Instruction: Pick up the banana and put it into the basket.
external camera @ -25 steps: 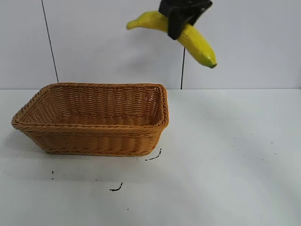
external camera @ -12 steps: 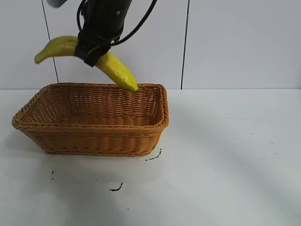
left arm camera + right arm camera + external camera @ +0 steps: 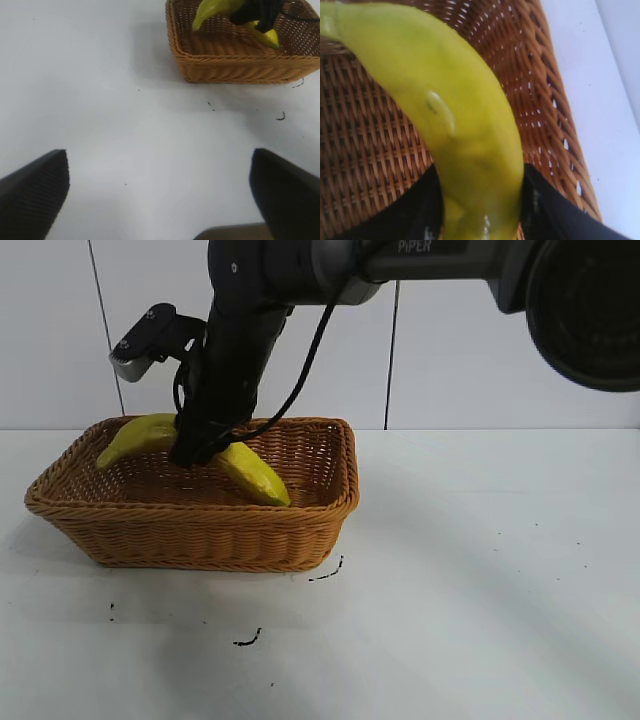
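Exterior view shows the right gripper (image 3: 200, 445) reaching down into the basket (image 3: 200, 530), its fingers clamped across the middle of the banana (image 3: 250, 472). One end of the fruit sticks out to one side of the fingers at about rim height, and the other end slopes down on the opposite side toward the woven floor; whether that low tip already touches the weave I cannot tell. The banana is therefore inside the basket's walls but not yet resting there, because the grip carries it.

Seen from the right wrist, the banana (image 3: 455, 130) runs out from between the dark fingers (image 3: 547, 210), which press its sides, with the basket's floor and far wall (image 3: 540, 75) close behind it.

The left gripper (image 3: 160, 200) hangs idle over the bare tabletop (image 3: 125, 125), well apart from the basket, its fingers spread wide with nothing between them.

To finish the step well, my judgement is that the right arm should sink a little more until the low end bears on the weave, then spread its fingers gently so the fruit rolls flat rather than dropping. Lifting straight up afterwards should keep the fingers clear of the braided rim and avoid dragging the basket across the tabletop.
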You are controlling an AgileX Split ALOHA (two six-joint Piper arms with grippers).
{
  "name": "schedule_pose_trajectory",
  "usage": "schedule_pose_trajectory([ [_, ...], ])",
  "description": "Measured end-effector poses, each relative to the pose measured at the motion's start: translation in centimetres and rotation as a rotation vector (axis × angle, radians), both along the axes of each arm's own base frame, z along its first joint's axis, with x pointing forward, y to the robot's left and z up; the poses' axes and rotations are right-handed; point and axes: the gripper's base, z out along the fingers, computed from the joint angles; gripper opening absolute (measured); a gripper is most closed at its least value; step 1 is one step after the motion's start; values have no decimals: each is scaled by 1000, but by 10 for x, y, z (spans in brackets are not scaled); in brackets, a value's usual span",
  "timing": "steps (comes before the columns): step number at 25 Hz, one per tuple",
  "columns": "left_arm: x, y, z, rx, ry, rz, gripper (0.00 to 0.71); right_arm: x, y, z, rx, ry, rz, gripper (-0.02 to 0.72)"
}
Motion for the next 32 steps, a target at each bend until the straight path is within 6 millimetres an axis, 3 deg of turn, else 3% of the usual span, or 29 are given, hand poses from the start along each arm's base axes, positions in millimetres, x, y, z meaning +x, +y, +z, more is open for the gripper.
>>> schedule_pose_trajectory([
  [4,0,0,0,0,0,0,695,0,0,-3,2,7,0,334],
  [9,0,0,0,0,0,0,695,-1,0,-3,20,33,-45,630],
  [12,0,0,0,0,0,0,695,-4,-3,5,27,83,-110,679],
  [21,0,0,0,0,0,0,695,-12,-24,97,162,171,-389,689],
  [25,0,0,0,0,0,0,695,8,-58,101,189,194,-519,689],
  [32,0,0,0,0,0,0,695,61,-171,100,211,197,-782,689],
])
